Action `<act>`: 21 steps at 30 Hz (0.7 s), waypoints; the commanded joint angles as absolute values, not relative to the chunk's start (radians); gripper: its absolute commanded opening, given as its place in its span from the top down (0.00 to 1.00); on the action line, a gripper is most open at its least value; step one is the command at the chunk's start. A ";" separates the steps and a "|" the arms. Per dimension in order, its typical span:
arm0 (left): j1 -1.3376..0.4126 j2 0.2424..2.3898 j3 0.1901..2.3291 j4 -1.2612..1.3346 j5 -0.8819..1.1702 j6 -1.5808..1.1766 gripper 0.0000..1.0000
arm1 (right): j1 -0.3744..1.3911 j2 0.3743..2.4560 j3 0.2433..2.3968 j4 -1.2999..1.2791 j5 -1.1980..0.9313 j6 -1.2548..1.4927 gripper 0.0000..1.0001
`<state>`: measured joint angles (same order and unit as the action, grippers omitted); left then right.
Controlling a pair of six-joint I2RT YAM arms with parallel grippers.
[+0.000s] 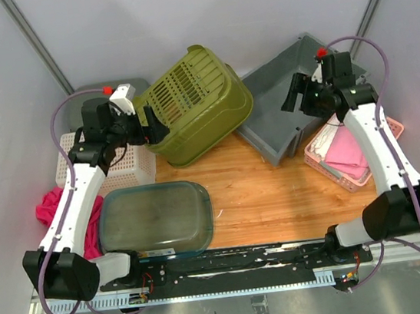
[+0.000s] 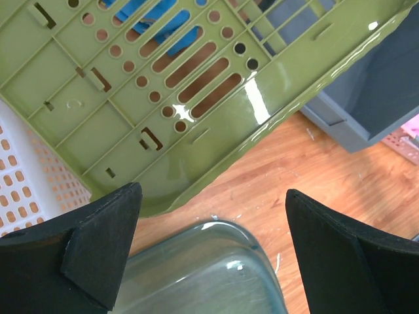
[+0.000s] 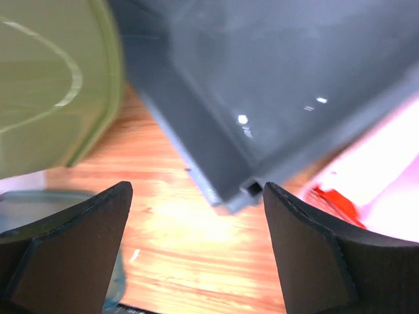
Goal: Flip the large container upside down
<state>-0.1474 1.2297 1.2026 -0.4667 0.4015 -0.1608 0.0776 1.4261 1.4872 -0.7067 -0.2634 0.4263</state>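
The large olive-green slotted container (image 1: pixel 195 105) lies bottom-up and tilted at the back middle of the table. It fills the top of the left wrist view (image 2: pixel 163 85). My left gripper (image 1: pixel 148 125) is open and empty just off its left edge, with its fingers apart (image 2: pixel 213 255) over the basket's lower rim. My right gripper (image 1: pixel 292 93) is open and empty to the right of the basket, over the grey bin (image 1: pixel 281 109). In the right wrist view my right gripper (image 3: pixel 196 248) hangs over bare wood, with the green container (image 3: pixel 52 85) at the left.
A clear bluish tub (image 1: pixel 155 218) lies at the front left, also below my left fingers (image 2: pixel 203 275). A white perforated basket (image 1: pixel 110 166) and a pink cloth (image 1: pixel 50 209) are at the left. A pink basket (image 1: pixel 348 150) is at the right beside the grey bin (image 3: pixel 262 85).
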 commanded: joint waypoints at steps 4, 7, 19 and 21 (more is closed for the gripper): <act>-0.159 1.255 1.152 -0.457 0.423 -0.081 0.05 | 0.064 1.414 1.474 -0.857 0.213 0.457 0.16; -0.161 1.265 1.137 -0.455 0.417 -0.072 0.05 | 0.052 1.519 1.578 -0.988 0.307 0.542 0.18; -0.191 1.291 1.114 -0.446 0.407 -0.062 0.06 | 0.002 1.815 1.774 -1.065 0.235 0.608 0.34; -0.194 1.297 1.118 -0.451 0.390 -0.051 0.07 | -0.007 1.828 1.776 -1.066 0.227 0.615 0.40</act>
<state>-0.1841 1.2823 1.1179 -0.4656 0.4114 -0.0811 0.0246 1.8198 1.7374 -1.0126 0.2008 0.5720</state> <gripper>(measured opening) 0.940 0.647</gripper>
